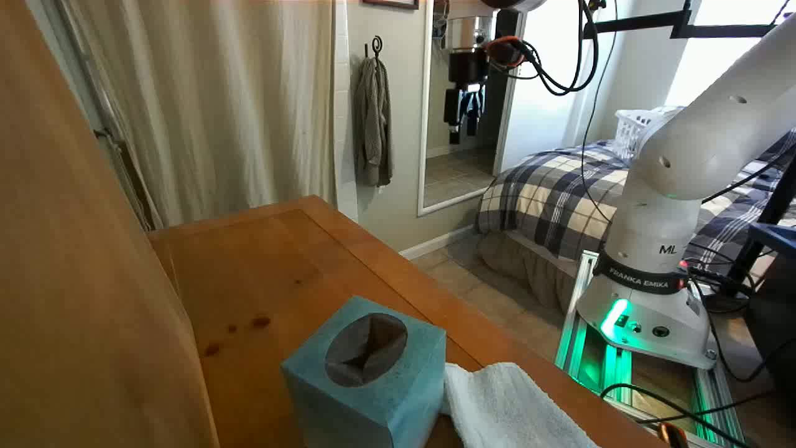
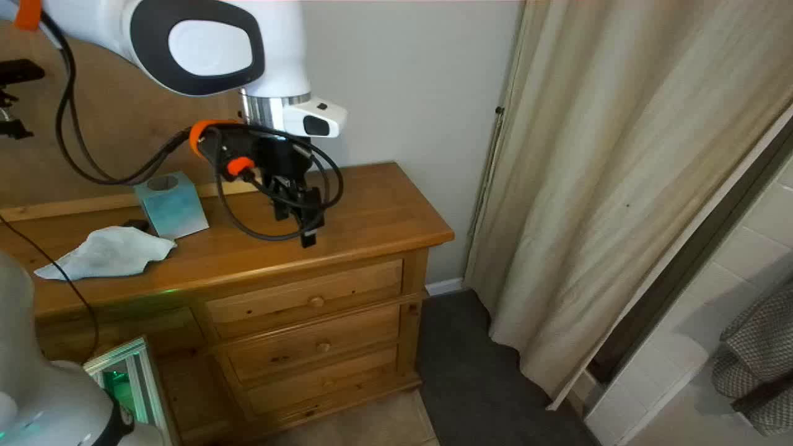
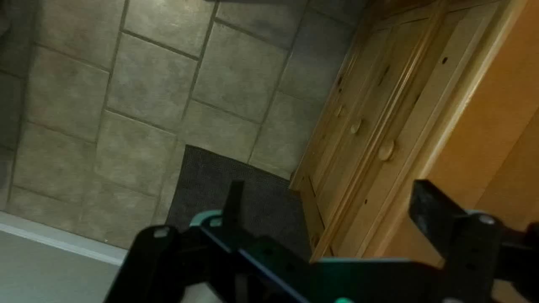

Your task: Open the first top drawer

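Note:
The wooden dresser (image 2: pixel 365 186) has a stack of shut drawers. The top drawer (image 2: pixel 266 303) with its round knob (image 2: pixel 316 301) shows in an exterior view. In the wrist view the top drawer (image 3: pixel 414 130) lies just below the dresser's edge, and its knob (image 3: pixel 386 150) is in plain sight. Only the dresser top (image 1: pixel 267 280) shows in an exterior view; the drawer fronts are hidden there. My gripper (image 2: pixel 295 227) is open and empty, pointing down well above the height of the dresser top. It also shows in an exterior view (image 1: pixel 463 129) and in the wrist view (image 3: pixel 330 185), apart from the knob.
A blue tissue box (image 2: pixel 173 207) and a white cloth (image 2: pixel 111 253) lie on the dresser top. Two lower drawers (image 2: pixel 310 353) sit below. A curtain (image 2: pixel 588 186) hangs beside the dresser. A dark mat (image 2: pixel 483 371) lies on the floor. Loose cables (image 2: pixel 155 164) hang from the arm.

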